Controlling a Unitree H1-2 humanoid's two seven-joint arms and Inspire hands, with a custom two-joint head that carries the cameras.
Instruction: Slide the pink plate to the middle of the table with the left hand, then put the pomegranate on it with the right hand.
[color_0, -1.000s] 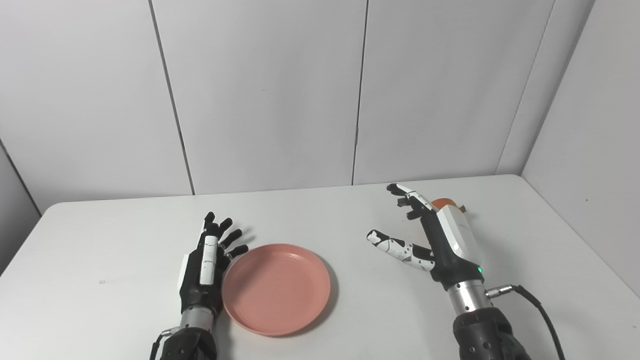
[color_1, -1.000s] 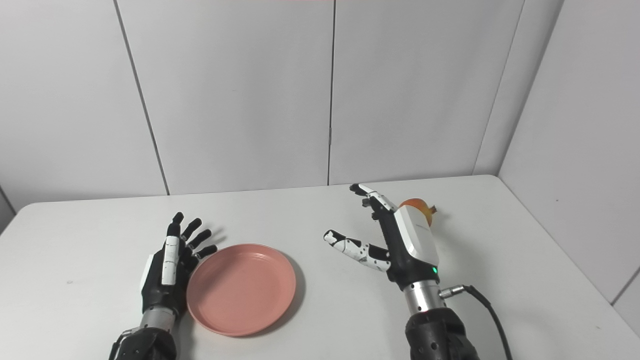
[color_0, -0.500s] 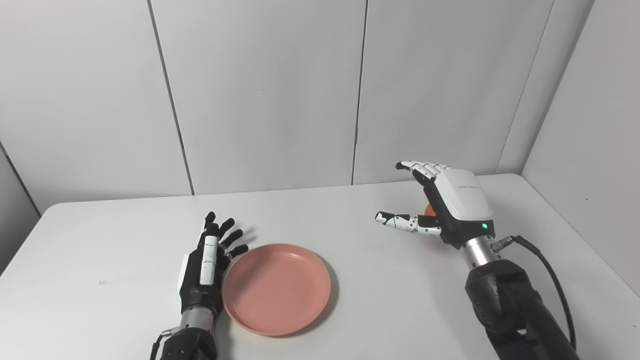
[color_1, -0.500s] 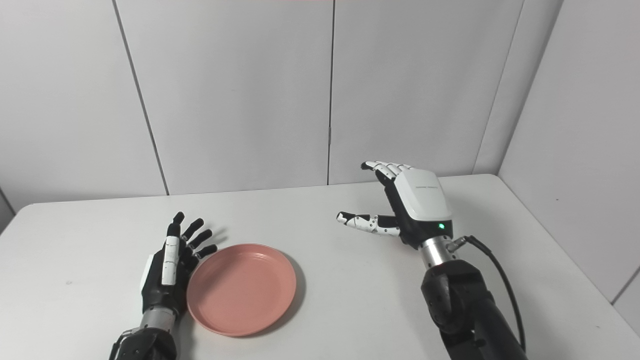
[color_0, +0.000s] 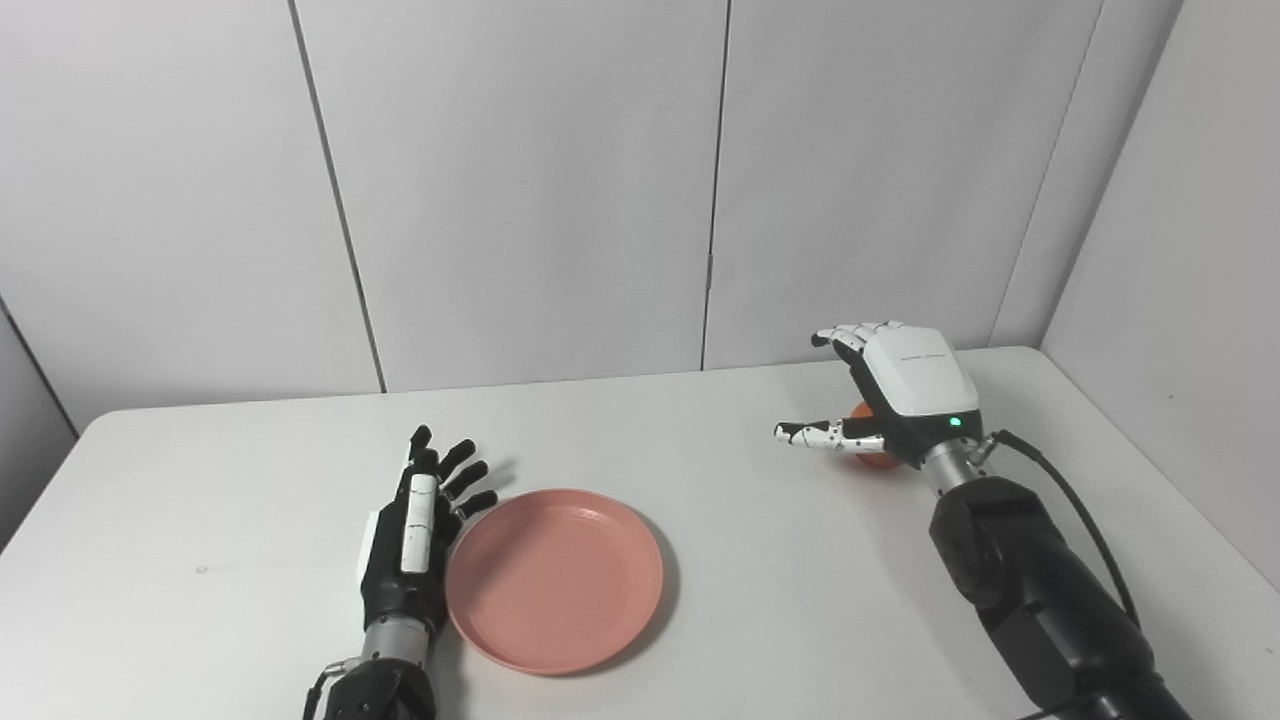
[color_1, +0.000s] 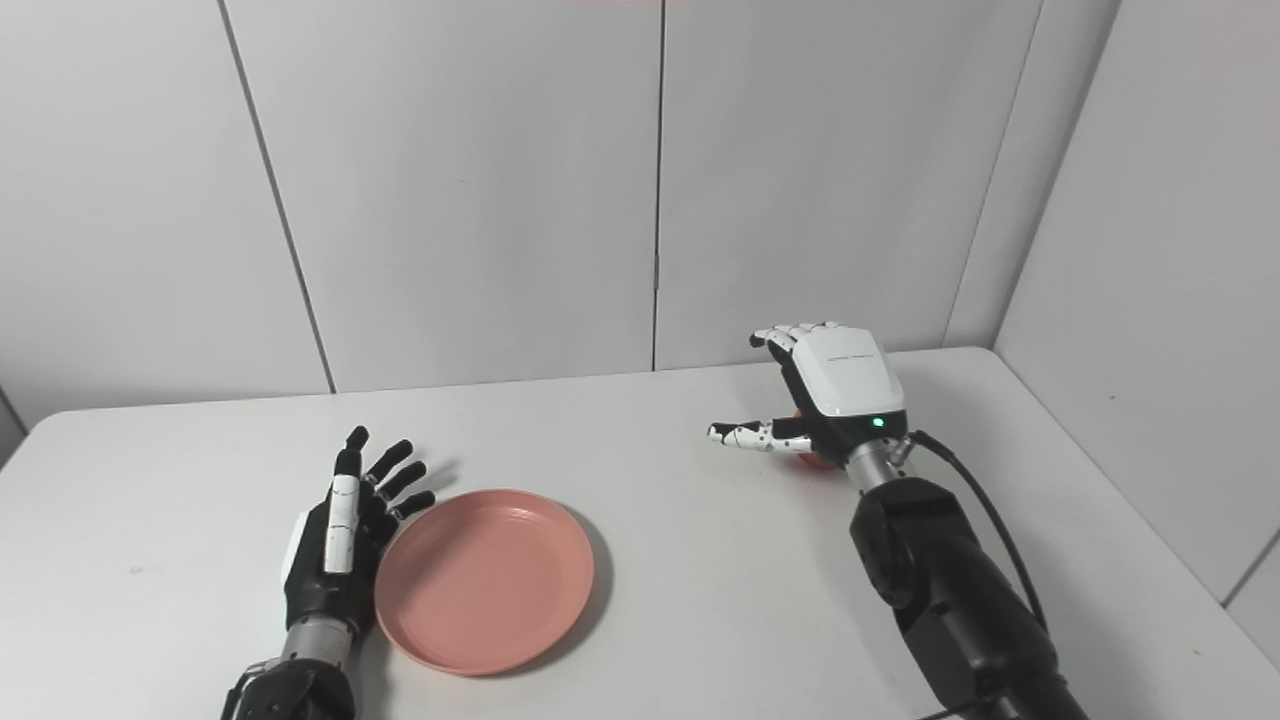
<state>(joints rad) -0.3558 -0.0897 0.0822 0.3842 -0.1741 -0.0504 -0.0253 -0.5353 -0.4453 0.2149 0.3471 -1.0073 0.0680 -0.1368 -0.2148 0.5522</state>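
Left hand (color_0: 412, 535): rested on its side edge on the white table (color_0: 200, 520), fingers spread and holding nothing, just beside the plate's left rim.
Pink plate (color_0: 555, 578): sat left of the table's middle, nothing on it.
Right hand (color_0: 893, 395): hovered palm down over the pomegranate, fingers apart, not closed on it.
Pomegranate (color_0: 868, 459): rested on the table at the far right, mostly hidden under the palm.

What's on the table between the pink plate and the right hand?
Nothing: bare white table runs from the pink plate to the right hand, in both eye views. The pomegranate sits under that hand.
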